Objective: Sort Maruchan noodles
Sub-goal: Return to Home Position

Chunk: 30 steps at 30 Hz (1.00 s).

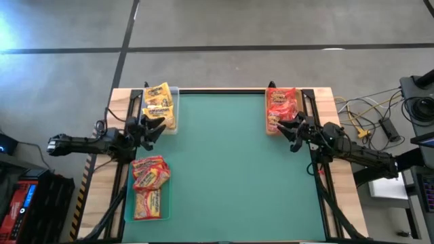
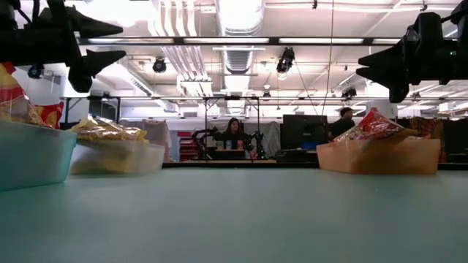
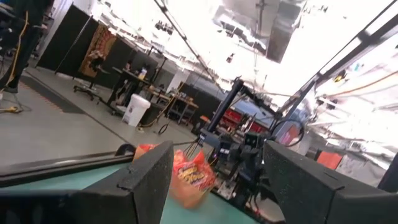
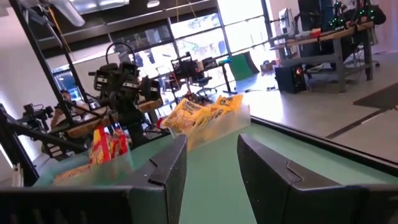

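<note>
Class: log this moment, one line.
left gripper open; right gripper open; yellow packets: clear bin; red packets: tan bin; red-orange packets: green bin

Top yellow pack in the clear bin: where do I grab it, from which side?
Likely straight down with the open left gripper, nearest it; the right gripper waits opposite. The yellow pack lies flattish atop the heap, above the clear bin rim, so pinch an exposed edge; the walls block side approaches.

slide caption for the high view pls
Sorted ramen: yellow plastic packets in the clear bin, red packets in the tan bin, red-orange packets in the green bin; left gripper and right gripper open.
</note>
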Tool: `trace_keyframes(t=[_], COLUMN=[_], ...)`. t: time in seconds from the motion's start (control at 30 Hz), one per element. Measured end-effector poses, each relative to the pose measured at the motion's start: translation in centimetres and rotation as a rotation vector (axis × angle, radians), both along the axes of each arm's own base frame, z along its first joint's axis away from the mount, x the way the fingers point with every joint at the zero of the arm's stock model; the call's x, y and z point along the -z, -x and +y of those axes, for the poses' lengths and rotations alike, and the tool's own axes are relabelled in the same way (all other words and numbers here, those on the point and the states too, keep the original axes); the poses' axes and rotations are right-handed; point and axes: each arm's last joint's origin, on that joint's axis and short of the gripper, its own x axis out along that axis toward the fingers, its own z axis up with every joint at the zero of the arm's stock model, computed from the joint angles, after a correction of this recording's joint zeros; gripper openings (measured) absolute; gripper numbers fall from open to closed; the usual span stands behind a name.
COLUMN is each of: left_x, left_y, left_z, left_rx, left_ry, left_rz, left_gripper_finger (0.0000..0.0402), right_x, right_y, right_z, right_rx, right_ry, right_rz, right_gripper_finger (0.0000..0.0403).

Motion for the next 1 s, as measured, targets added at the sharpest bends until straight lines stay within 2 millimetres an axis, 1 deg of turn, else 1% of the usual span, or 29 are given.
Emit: trace_keyframes(t=[0.5,1.0], left_x=[-0.65,-0.49], left_y=[0.90,0.69], left_z=[0.03,0.02], left_rx=[0.000,0.000], left_ry=[0.003,0.002], left_rz=[-0.092,-0.070], left_gripper_finger=[0.0233,0.0233], right_x=[0.10,0.11], right_y=[-0.09,-0.10], right_z=[-0.03,-0.03], right_rx=[0.000,-0.001], right_ry=[-0.005,-0.006], right_rz=[0.012,0.013], right_gripper_finger=[0.0132,0.0132])
